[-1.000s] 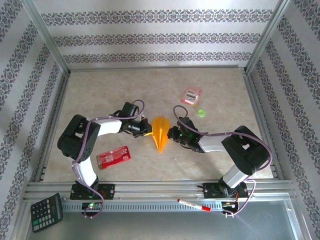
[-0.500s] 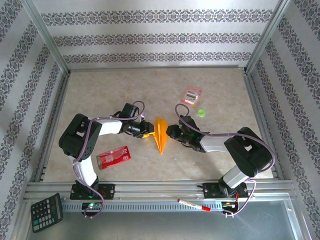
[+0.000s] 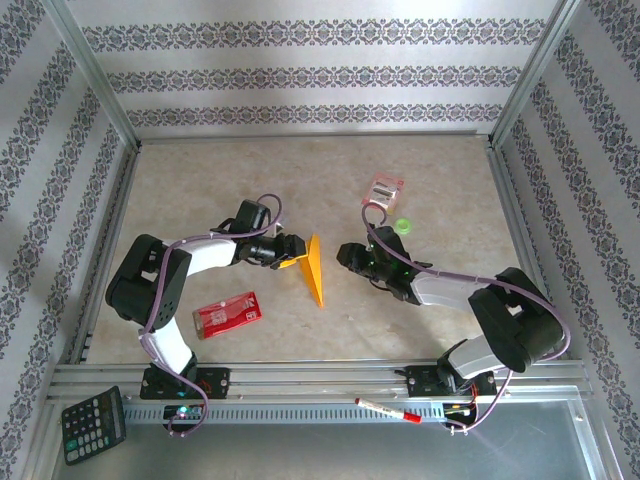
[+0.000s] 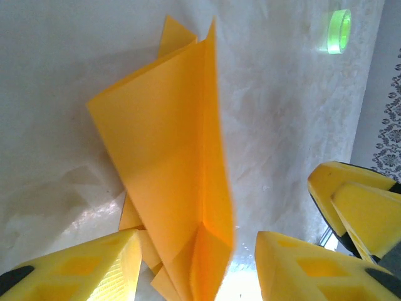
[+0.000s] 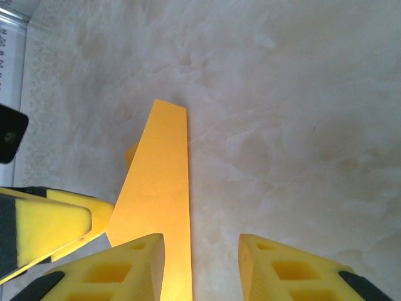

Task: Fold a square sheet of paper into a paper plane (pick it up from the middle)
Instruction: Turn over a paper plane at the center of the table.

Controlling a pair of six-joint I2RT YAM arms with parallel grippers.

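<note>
Seen from above, a slim orange-yellow paper plane rests on the marbled tabletop between two robot arms, its pointed nose toward their bases. The left fingers are spread on either side of its wide end without pinching it. The right fingers are also apart and grip nothing, with one just beside the paper's edge. The dart looks fully folded, with layered creases, so the task appears nearly finished; probably the arms still have some work to do on it. A red packet lies near the left arm.
</note>
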